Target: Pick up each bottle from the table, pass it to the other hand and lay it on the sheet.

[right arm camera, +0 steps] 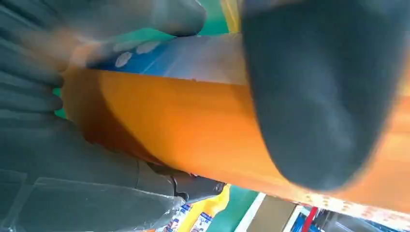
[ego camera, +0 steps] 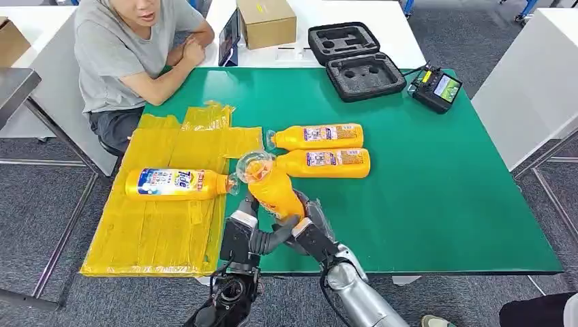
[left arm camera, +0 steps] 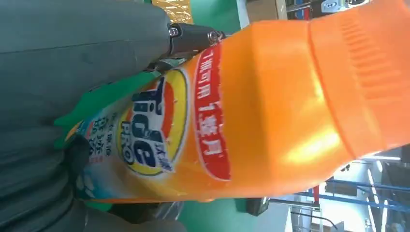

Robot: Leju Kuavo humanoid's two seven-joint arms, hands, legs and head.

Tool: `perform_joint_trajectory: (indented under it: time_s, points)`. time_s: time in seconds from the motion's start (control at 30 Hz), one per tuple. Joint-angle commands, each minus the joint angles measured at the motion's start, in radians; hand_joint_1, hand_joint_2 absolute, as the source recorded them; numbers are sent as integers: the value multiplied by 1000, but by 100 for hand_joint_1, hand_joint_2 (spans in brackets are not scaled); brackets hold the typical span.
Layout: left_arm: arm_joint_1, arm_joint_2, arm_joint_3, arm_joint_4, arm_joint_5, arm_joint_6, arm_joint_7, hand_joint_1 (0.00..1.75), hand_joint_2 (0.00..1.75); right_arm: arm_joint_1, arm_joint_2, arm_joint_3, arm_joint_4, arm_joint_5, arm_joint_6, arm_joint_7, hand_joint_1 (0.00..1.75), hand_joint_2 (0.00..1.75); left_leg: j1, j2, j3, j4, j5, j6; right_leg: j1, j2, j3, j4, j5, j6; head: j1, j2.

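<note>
Bottles of orange plastic are what we see at four places. One held bottle (ego camera: 274,189) stands raised and tilted at lower centre of the head view, its clear-capped end toward the upper left, and both hands meet on its lower end. Our left hand (ego camera: 240,235) comes up on the left of it and our right hand (ego camera: 310,228) on the right. In the left wrist view a dark finger and the grey ribbed cover wrap the labelled body, so the left hand grips the bottle. In the right wrist view a thick grey thumb lies across the orange wall with fingers under it; the blur is heavy, but it seems to grip too.

A second bottle (ego camera: 176,184), smooth and glossy with a blue and white label, lies on its side on the crinkled yellow sheet (ego camera: 163,231) at left of the frame. Two more bottles (ego camera: 315,136) (ego camera: 324,163) lie side by side, near each other, on the flat green bench (ego camera: 422,197) at centre.

A person (ego camera: 129,54) sits at upper left, arms resting on the bench edge.
</note>
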Motion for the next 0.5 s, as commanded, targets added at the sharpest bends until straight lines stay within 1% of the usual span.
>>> perform_joint_trajectory:
  time_s: [0.03,0.07,0.1,0.23,0.27,0.33,0.37,0.4,0.43,0.47,0.5]
  points:
    - [-52,-22,-19,50,18,4,3,0,175,-50,11,40,95,14,-21,2,175,175,0,-1,3,0,-1,-1,0,0,3,0,-1,-1,0,0]
    - [-52,-22,-19,50,18,4,3,0,175,-50,11,40,95,14,-21,2,175,175,0,0,2,0,-1,-1,0,1,2,0,-1,-1,0,0]
    - [-52,-22,-19,50,18,4,3,0,175,-50,11,40,95,14,-21,2,175,175,1,0,5,0,-2,-2,0,1,5,0,-2,-2,0,0]
    - [-54,-22,-18,30,23,22,3,0,175,-48,14,48,100,10,-21,2,175,175,0,0,1,0,-1,-1,0,0,1,0,-1,-1,0,0]
    - [-57,-22,-16,29,27,22,3,0,175,-47,14,50,100,7,-21,2,175,175,1,-1,4,0,-2,-1,1,1,4,0,-2,-1,0,0]
    - [-60,-22,-11,30,23,27,3,0,175,-49,13,59,110,18,-41,2,175,175,1,0,2,0,-1,-1,0,1,2,0,-1,-1,0,0]
    - [-60,-22,-11,30,23,27,3,0,175,-49,13,59,110,18,-41,2,175,175,1,-1,4,0,-2,-2,1,1,4,0,-2,-1,0,0]
    - [-68,-22,-9,42,30,31,3,0,175,-48,15,62,109,10,-29,2,175,175,0,0,2,0,-1,-1,0,0,2,0,-1,-1,0,0]
    - [-71,-22,-9,44,29,34,3,17,175,-49,16,65,110,11,-32,2,175,175,1,-1,4,1,-2,-2,1,1,5,0,-2,-2,0,0]
    - [-71,-22,-9,42,17,33,3,166,175,-50,17,68,111,9,-35,2,175,175,1,-1,4,1,-2,-2,0,0,4,0,-2,-1,0,0]
    - [-70,-22,-6,41,12,33,3,175,175,-51,16,70,113,10,-39,2,175,175,0,0,2,0,-1,-1,0,1,2,0,-1,-1,0,0]
